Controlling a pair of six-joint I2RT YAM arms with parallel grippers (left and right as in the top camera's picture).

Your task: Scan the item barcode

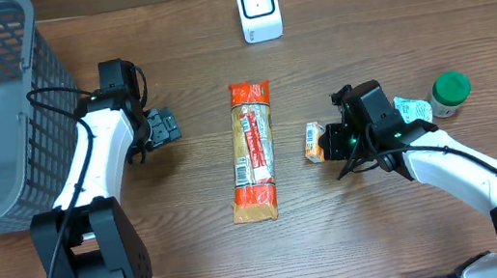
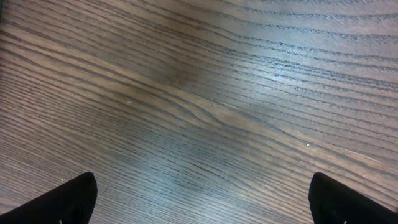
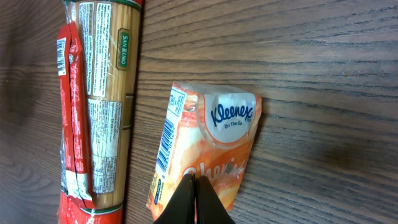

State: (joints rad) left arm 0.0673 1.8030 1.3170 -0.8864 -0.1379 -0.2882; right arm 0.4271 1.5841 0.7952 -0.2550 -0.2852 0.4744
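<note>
Orange-and-white plastic Kleenex tissue pack (image 3: 208, 149) lies flat on the wooden worktop (image 1: 359, 26) — barcode (image 3: 165, 142) along one long edge. Right gripper (image 3: 194, 186) closed, tips over the pack's end; left gripper (image 1: 165, 127) wide open near the grey mesh basket (image 1: 30, 53).

The left arm (image 1: 87, 167) rises from the near left edge and bends at the wrist. Its left gripper (image 1: 165, 128) points right with jaws spread wide, the two black fingertips (image 2: 74, 199) sitting at opposite lower corners of the left wrist view. The right arm (image 1: 457, 168) stretches in from the lower right. The right gripper (image 1: 332, 142) points left and downward, its fingers (image 3: 186, 202) pressed together without a gap.
</note>
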